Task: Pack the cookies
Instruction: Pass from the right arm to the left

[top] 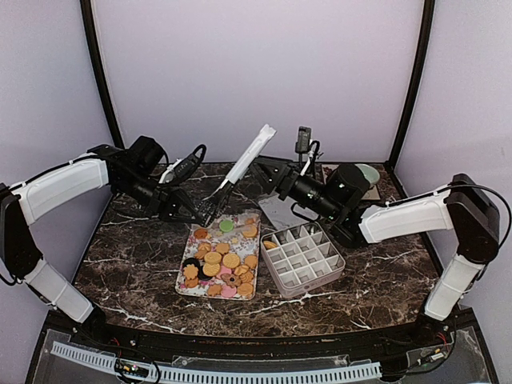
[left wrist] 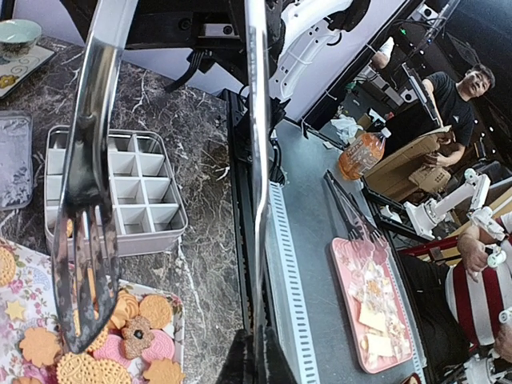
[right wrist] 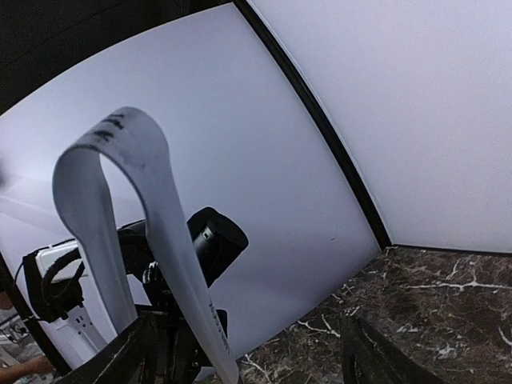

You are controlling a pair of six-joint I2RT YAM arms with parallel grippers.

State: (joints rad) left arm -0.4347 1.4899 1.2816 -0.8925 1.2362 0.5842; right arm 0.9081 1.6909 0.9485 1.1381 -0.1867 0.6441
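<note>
**Tongs clamped in the left tool over the cookie tray**

The left tool (top: 198, 214) is closed on the metal tongs (top: 240, 164), gripping them low down near their working end. Their pale looped handle slants up and away toward the right arm. In the left wrist view the slotted tongs head (left wrist: 80, 272) hangs high above the tabletop, with the second blade seen edge-on beside it.

The right tool (top: 261, 169) sits at the handle end with its fingers (right wrist: 132, 352) spread wide apart. The white loop of the tongs (right wrist: 120, 200) rises between them, closer to one finger. I cannot tell whether it touches that finger.

The cookies (top: 220, 260) lie heaped on a flowered tray (top: 258, 240) in the middle of the dark marble tabletop (top: 136, 256). They are mostly golden or orange, with a few pink, green and dark ones.

Just to the tray's right stands a grey divided box (top: 304, 258). One orange cookie (top: 270, 244) lies in the corner compartment nearest the tray. A pale bowl (top: 370, 172) sits at the far right corner behind the right arm.
</note>
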